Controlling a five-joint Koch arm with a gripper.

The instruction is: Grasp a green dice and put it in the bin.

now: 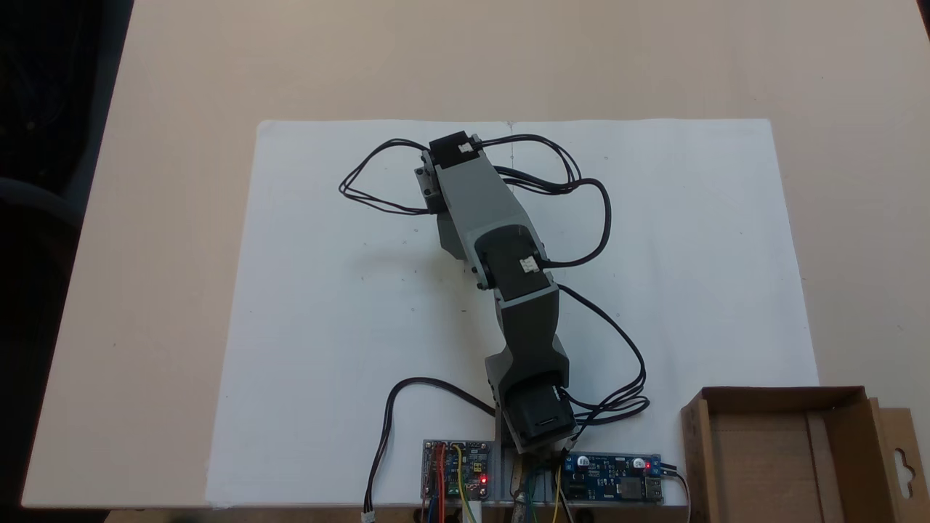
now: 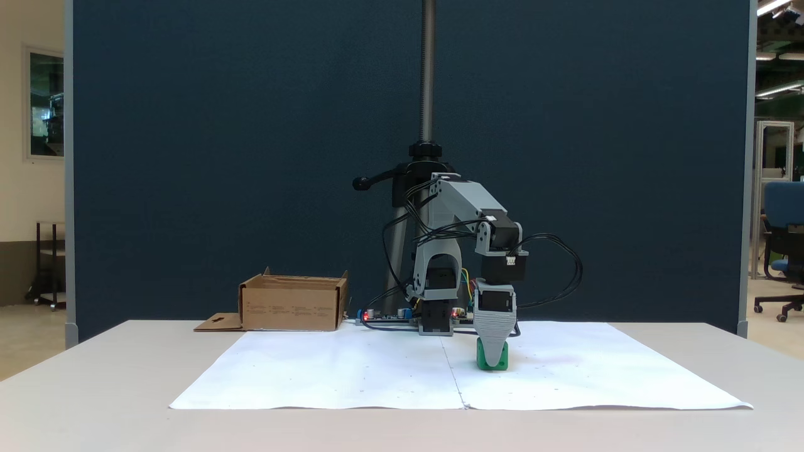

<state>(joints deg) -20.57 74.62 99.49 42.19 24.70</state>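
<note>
Gripper (image 2: pixel 494 359) points straight down over the green die (image 2: pixel 492 359) on the white paper (image 2: pixel 352 370), its front finger covering the die; whether it grips cannot be told. The cardboard bin (image 2: pixel 293 304) stands well apart, at the table's back corner.

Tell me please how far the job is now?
Done: the arm has reached down to the green die on the white paper. In hand: the pincer sits over it; grip unclear. Left: lifting and carrying it to the cardboard bin, which looks empty.
</note>
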